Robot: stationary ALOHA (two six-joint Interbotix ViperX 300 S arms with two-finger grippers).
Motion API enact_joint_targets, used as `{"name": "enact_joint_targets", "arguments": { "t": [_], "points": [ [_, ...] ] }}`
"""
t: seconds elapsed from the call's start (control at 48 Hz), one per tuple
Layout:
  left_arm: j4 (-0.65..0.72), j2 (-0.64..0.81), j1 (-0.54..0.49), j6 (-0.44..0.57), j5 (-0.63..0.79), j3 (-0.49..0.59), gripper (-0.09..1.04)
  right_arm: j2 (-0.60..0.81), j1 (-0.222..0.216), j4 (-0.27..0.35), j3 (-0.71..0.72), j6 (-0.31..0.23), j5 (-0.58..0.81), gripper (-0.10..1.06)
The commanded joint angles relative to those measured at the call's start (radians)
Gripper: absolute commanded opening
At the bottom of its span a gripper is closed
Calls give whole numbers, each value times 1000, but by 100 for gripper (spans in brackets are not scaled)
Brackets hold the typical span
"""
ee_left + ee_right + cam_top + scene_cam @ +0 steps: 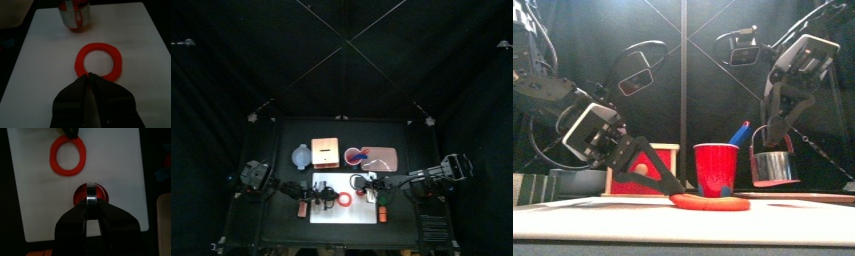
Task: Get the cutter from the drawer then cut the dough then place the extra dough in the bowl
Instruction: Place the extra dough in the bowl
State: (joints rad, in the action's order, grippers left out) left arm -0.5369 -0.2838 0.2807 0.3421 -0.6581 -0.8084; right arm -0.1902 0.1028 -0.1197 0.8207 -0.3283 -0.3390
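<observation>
Lying flat on the board (pixel 40 60), the oval ring (pixel 117 60) runs lengthwise ahead of the left gripper (pixel 87 76), clamped on its near rim; beyond, the right gripper (pixel 91 203) grasps the cutter (pixel 775 168), dough (pixel 83 193) inside.

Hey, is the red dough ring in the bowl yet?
No, the red dough ring lies flat on the white cutting board.

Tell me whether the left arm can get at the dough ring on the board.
Likely yes: the left gripper looks shut on the dough ring at its near edge, and the right gripper holds the cutter lifted clear to one side.
</observation>
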Motion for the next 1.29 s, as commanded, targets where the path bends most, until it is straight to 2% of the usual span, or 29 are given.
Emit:
{"name": "enact_joint_targets", "arguments": {
  "t": [0.021,0.312,0.438,0.75,1.083,1.292],
  "points": [
    [2,43,-3,2,5,11,57,-17,-3,2,5,0,38,57],
    [2,66,-3,3,21,12,58,-11,3,5,11,0,48,83],
    [2,80,-3,3,38,12,58,-12,3,0,3,0,48,88],
    [12,103,-3,6,84,14,61,-11,-2,-14,-11,0,48,88],
    [8,114,-8,-2,84,14,82,-11,-3,-14,-12,0,48,88],
    [-117,155,-17,-3,86,18,82,-5,-5,-14,-12,0,48,88]
  ]
}}
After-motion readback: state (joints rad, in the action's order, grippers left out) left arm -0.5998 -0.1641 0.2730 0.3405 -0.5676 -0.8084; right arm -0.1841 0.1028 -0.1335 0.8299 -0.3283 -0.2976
